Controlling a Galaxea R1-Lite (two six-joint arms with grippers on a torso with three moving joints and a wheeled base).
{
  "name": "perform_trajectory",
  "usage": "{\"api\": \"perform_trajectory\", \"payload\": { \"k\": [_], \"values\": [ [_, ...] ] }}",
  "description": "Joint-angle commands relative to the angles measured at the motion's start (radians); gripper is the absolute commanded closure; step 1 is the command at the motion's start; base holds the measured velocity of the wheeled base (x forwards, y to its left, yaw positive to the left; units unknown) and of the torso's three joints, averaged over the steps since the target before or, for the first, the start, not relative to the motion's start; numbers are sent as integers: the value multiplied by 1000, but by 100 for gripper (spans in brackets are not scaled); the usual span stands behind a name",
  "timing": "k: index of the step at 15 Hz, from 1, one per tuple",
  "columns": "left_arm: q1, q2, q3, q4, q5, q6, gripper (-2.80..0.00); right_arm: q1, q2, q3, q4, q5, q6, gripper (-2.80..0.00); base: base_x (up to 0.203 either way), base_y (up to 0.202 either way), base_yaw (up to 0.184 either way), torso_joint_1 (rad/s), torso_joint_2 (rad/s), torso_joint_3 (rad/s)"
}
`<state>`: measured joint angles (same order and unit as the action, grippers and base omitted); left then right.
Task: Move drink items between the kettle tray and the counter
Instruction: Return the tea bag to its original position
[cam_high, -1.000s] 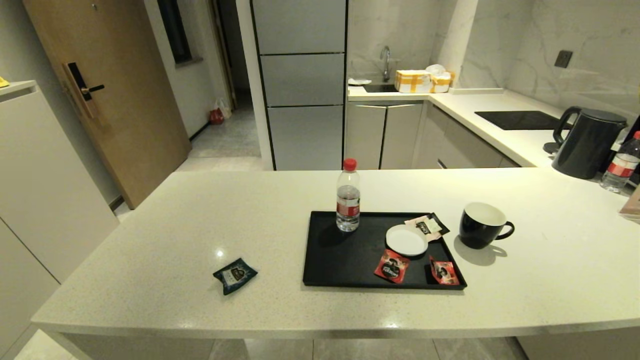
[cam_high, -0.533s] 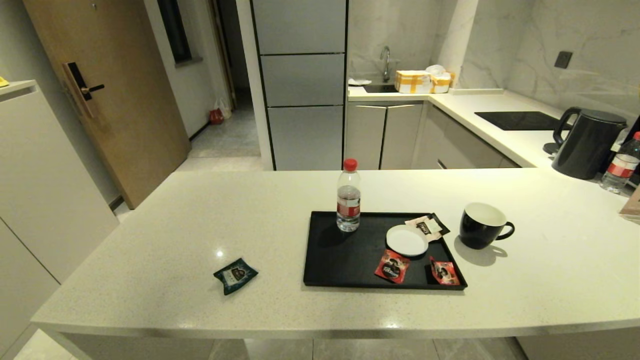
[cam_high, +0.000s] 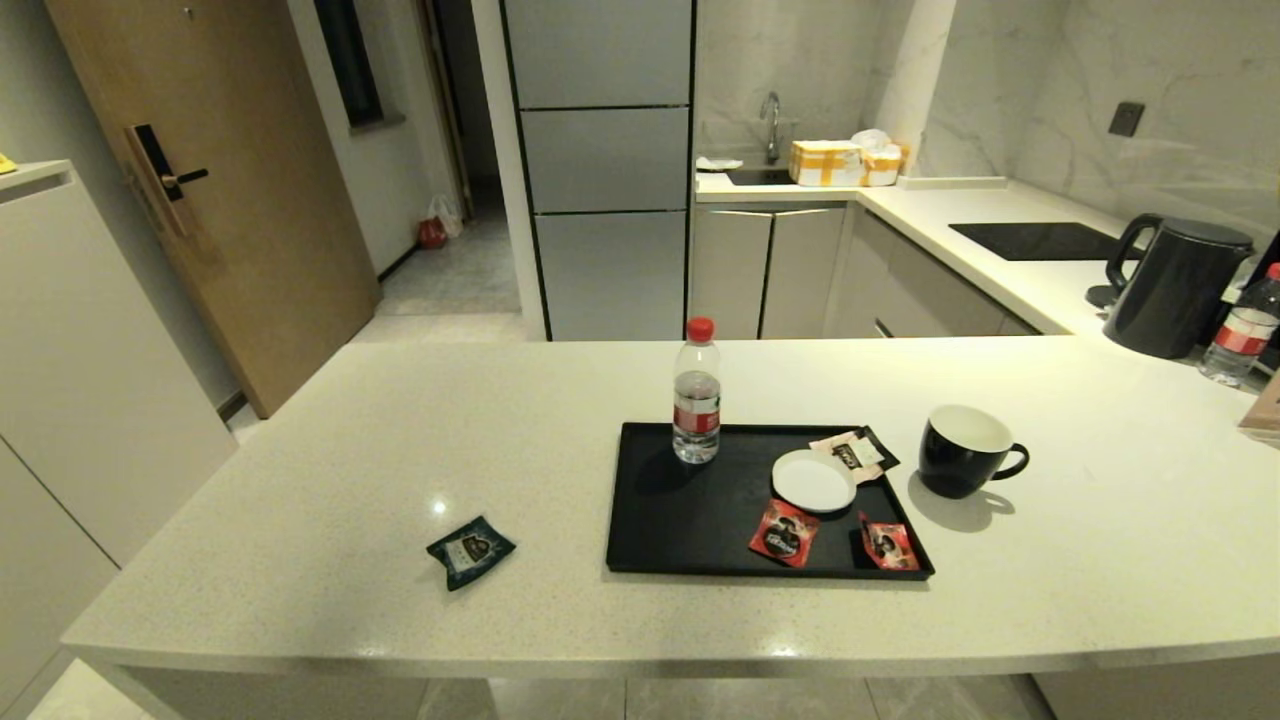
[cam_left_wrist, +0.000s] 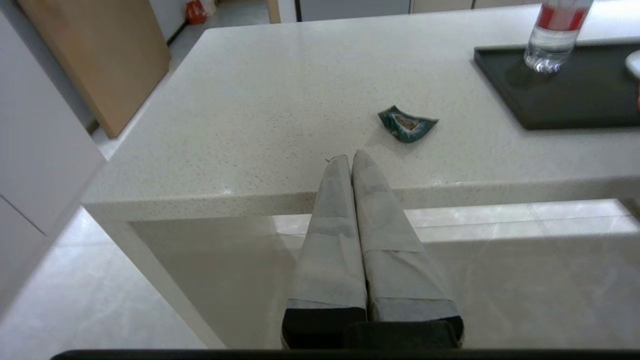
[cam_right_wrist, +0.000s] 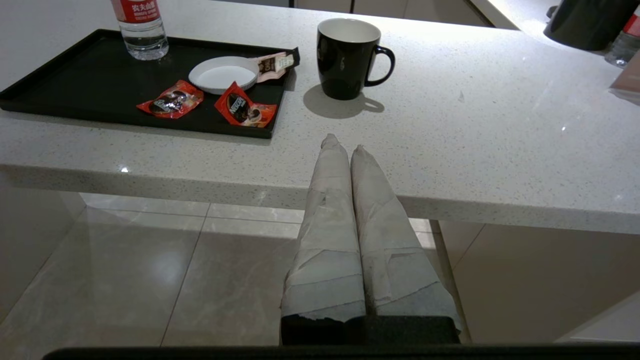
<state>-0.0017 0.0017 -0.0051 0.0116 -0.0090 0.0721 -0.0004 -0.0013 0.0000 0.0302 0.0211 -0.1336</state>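
The glossy black mug (cam_high: 964, 451) (cam_right_wrist: 348, 58) stands upright on the off-white counter (cam_high: 400, 450), just right of the black tray (cam_high: 690, 520) (cam_right_wrist: 75, 75). The dark teal sachet (cam_high: 470, 550) (cam_left_wrist: 408, 123) lies on the counter left of the tray. Neither arm shows in the head view. My left gripper (cam_left_wrist: 347, 159) is shut and empty, held before the counter's front edge, short of the sachet. My right gripper (cam_right_wrist: 343, 145) is shut and empty too, at the front edge nearer than the mug.
On the tray stand a red-capped water bottle (cam_high: 696, 405), a white dish (cam_high: 813, 480), two red sachets (cam_high: 784, 533) and a pale sachet (cam_high: 852, 452). A black kettle (cam_high: 1175, 288) and a second bottle (cam_high: 1243, 330) stand at the far right, beside a cooktop (cam_high: 1040, 240).
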Motion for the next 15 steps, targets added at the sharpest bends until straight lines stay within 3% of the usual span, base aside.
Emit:
{"api": "perform_trajectory", "payload": {
  "k": [1,15],
  "values": [
    [0,0,4,-7,0,0,0,0,0,3,0,0,-1,0,0,0,0,0,0,0],
    [0,0,4,-7,1,-8,0,0,0,3,0,0,0,0,0,0,0,0,0,0]
  ]
}}
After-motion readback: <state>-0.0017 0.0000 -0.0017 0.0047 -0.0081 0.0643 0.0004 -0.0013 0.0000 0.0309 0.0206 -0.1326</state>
